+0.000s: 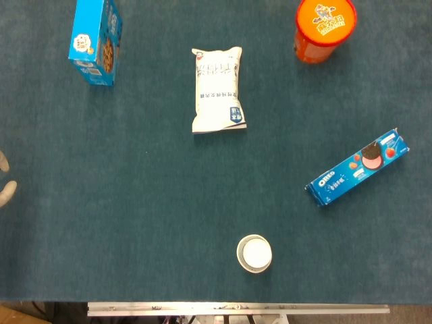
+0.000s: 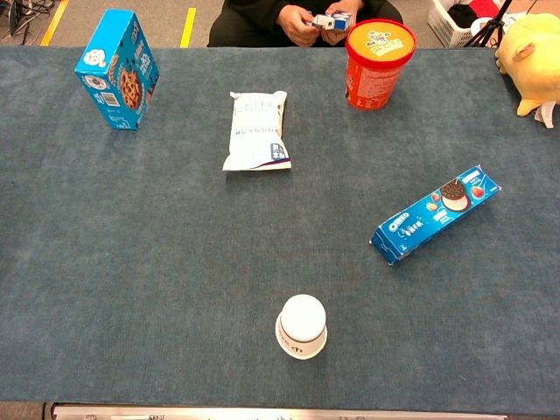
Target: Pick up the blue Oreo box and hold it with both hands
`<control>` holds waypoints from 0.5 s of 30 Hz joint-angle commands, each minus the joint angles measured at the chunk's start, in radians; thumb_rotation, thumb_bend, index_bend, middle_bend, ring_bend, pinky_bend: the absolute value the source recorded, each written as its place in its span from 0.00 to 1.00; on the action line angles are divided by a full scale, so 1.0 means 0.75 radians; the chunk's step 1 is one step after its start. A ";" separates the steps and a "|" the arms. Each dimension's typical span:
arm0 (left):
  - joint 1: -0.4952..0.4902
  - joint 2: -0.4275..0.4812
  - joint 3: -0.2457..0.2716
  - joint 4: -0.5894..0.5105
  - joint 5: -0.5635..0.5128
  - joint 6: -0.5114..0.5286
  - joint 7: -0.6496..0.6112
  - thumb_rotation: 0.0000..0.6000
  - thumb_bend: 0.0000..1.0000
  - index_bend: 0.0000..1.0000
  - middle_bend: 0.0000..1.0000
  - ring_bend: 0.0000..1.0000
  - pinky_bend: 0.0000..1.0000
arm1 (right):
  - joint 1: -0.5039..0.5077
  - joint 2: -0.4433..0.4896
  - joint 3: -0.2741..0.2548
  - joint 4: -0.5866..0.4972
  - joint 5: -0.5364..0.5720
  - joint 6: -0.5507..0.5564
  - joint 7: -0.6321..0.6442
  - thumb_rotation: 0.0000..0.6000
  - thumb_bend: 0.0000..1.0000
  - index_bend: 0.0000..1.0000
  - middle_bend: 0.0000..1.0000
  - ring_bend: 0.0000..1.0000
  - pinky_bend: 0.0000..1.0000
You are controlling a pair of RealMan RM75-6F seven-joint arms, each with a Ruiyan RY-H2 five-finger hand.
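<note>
Well, only a sliver of the left hand point(image 1: 5, 177) shows, at the left edge of head view: two pale fingertips w/ a gap between them, touching nothing, above bare tabletop point(image 1: 135, 202). Too little in frame to tell how far open it is. Right hand not seen in either view.

Blue Oreo box point(image 1: 357, 168) lies flat on the right side of the tabletop, long axis diagonal, far end angled up-right, printed face up. Nothing touches it; well apart from the left hand.

Others on the tabletop: white cup point(image 2: 302, 325) near the front edge, approx centre, upside down. White snack bag point(image 2: 255, 129) lying flat toward the back, centre. Orange tub point(image 2: 377, 62) upright at back right. Blue cookie box point(image 2: 119, 68) standing at back left. Behind the tabletop in chest view, a person's hands point(image 2: 308, 19) hold a small object; yellow plush toy point(image 2: 530, 59) at far right.
</note>
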 commanded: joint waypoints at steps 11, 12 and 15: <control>0.037 0.034 0.009 -0.028 -0.007 0.041 0.015 1.00 0.19 0.56 0.55 0.36 0.50 | 0.040 -0.020 0.017 0.015 -0.010 -0.027 0.005 1.00 0.00 0.49 0.42 0.38 0.45; 0.037 0.034 0.010 -0.030 -0.007 0.037 0.014 1.00 0.19 0.56 0.55 0.36 0.50 | 0.038 -0.017 0.019 0.012 -0.013 -0.019 0.003 1.00 0.00 0.49 0.42 0.38 0.45; 0.036 0.035 0.020 -0.033 0.006 0.030 0.017 1.00 0.19 0.56 0.55 0.36 0.50 | 0.030 -0.001 0.016 -0.008 -0.029 0.006 -0.004 1.00 0.00 0.49 0.42 0.38 0.45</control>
